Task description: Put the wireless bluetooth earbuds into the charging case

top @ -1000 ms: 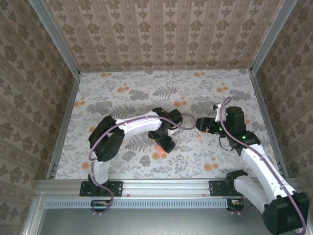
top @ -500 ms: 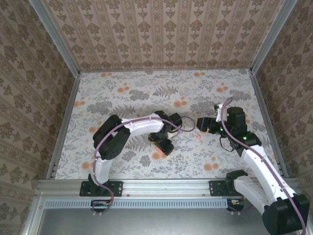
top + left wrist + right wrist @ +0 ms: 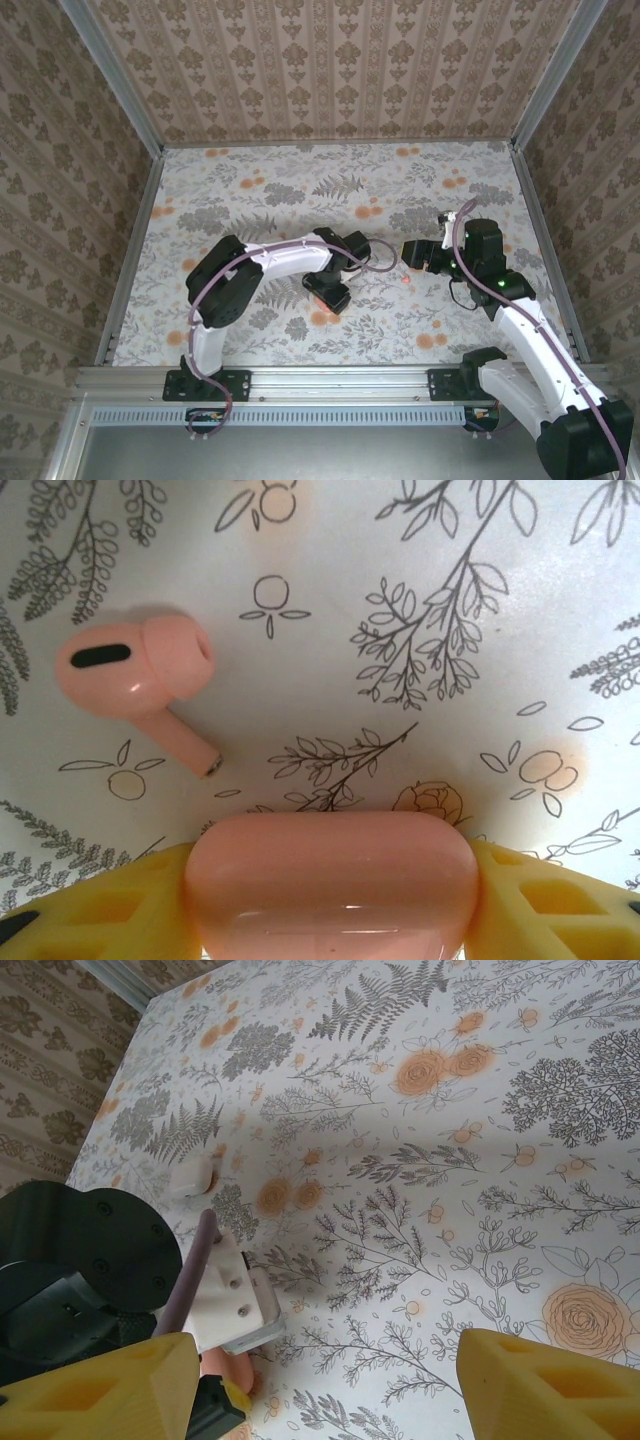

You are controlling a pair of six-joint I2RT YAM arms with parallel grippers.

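Since a second ago the left arm (image 3: 270, 258) has shifted its elbow a little to the right and lowered its pincer (image 3: 328, 297) slightly toward the counter (image 3: 250, 210). The right arm has barely stirred.

Standing over it, I count one charging case and two earbuds. The pink charging case (image 3: 325, 865) is clamped between the left pincer's two yellow fingers (image 3: 90, 905), one pressed against each end, and it sits low over the flowered surface. One pink earbud (image 3: 135, 675) lies loose on the counter just beyond the case, apart from it, with its stem pointing back toward the case. The other earbud (image 3: 404, 281) is a tiny pinkish speck on the counter between the two arms, near the right pincer (image 3: 408, 252) and well apart from the left one. It is too small to tell how it lies.

The right pincer hangs above the counter with its two yellow fingers (image 3: 545, 1385) spread wide and nothing between them. A small white lump (image 3: 190, 1175) rests on the counter farther off; I cannot tell what it is.
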